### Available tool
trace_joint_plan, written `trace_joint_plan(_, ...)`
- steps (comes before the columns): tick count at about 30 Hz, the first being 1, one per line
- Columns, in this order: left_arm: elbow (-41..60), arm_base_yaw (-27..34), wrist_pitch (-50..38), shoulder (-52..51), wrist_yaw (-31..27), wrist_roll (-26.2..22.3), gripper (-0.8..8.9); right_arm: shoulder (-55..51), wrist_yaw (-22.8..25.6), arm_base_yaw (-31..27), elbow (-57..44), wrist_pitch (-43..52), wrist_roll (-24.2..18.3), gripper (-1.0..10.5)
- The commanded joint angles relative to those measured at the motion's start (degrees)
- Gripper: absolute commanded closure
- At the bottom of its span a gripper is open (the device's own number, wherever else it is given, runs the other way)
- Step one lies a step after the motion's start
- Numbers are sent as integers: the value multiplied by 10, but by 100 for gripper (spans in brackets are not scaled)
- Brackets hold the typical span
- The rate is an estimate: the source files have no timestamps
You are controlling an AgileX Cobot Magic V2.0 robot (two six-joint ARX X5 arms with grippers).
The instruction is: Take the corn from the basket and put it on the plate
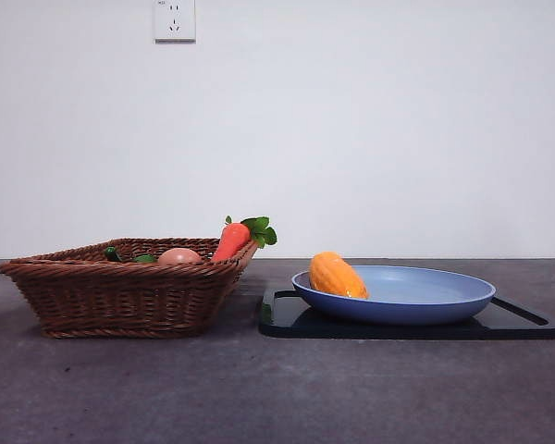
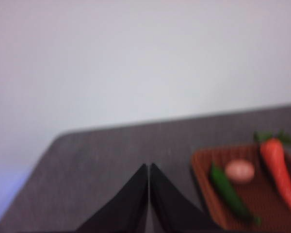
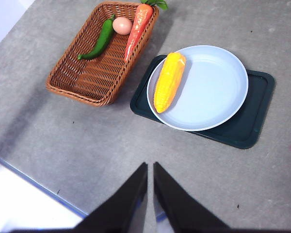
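Observation:
The yellow-orange corn (image 1: 337, 275) (image 3: 169, 81) lies on the light-blue plate (image 1: 425, 296) (image 3: 213, 87), along the plate's side nearest the basket, with nothing holding it. The brown wicker basket (image 1: 120, 296) (image 3: 94, 73) (image 2: 262, 194) stands beside the plate. My right gripper (image 3: 150, 167) is shut, high above the table and well back from the plate. My left gripper (image 2: 149, 167) is shut too, raised beside the basket and off to its side. Neither gripper shows in the front view.
A flat black tray (image 1: 527, 326) (image 3: 254, 124) sits under the plate. In the basket lie a red-orange carrot (image 1: 231, 240) (image 3: 138, 29) with green leaves, a pinkish egg-like ball (image 1: 178, 256) (image 3: 122, 25) and a green pepper (image 3: 99, 41) (image 2: 228, 191). A table edge (image 3: 34, 182) runs near the right gripper.

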State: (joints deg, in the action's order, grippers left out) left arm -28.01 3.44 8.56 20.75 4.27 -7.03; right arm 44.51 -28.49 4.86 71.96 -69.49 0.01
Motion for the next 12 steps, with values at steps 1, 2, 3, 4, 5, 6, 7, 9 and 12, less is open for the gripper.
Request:
trace_joint_plan(1, 62, 9, -9, -52, -3, 19, 806, 3, 0, 2, 9, 5, -5, 942)
trace_joint_plan(2, 82, 10, -8, -69, -3, 26, 806, 3, 0, 2, 9, 5, -5, 942)
trace_joint_plan(3, 106, 12, -8, -90, -3, 35, 806, 3, 0, 2, 9, 5, -5, 942)
trace_joint_plan(4, 128, 12, -8, -109, -3, 40, 806, 3, 0, 2, 9, 5, -5, 942)
trace_joint_plan(5, 147, 13, -8, -125, -3, 45, 806, 3, 0, 2, 9, 5, -5, 942)
trace_joint_plan(6, 167, 13, -8, -143, -3, 49, 806, 3, 0, 2, 9, 5, -5, 942)
trace_joint_plan(7, 184, 13, -8, -161, -3, 53, 806, 3, 0, 2, 9, 5, -5, 942)
trace_joint_plan(9, 211, 13, -6, -188, -3, 62, 806, 3, 0, 2, 9, 5, -5, 942)
trace_joint_plan(12, 234, 13, 0, -206, -3, 69, 806, 3, 0, 2, 9, 5, -5, 942)
